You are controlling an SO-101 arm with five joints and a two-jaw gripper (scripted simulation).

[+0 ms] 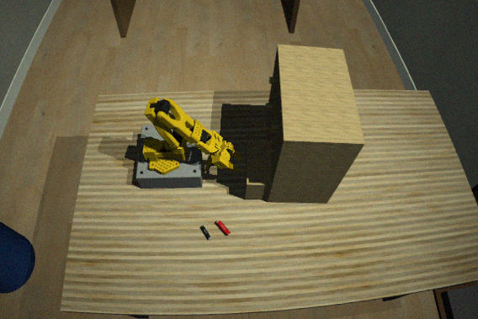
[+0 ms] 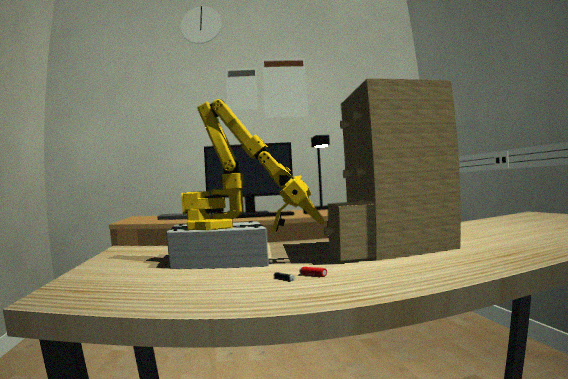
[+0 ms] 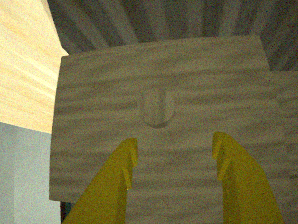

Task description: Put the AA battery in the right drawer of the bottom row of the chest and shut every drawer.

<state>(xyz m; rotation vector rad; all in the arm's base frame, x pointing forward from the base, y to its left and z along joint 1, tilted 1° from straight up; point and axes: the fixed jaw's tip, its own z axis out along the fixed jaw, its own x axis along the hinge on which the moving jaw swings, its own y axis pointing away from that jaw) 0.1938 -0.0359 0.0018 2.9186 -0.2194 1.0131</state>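
Observation:
The AA battery is small and black and lies on the table in front of my base; it also shows in the exterior view. The wooden chest stands to the right. Its bottom right drawer sticks out partway, also seen from the side. My gripper points at that drawer's front. In the wrist view the fingers stand apart just short of the drawer knob, with nothing between them.
A red cylinder lies right beside the battery, also in the exterior view. My grey base block stands left of the chest. Other drawer knobs show on the chest's front.

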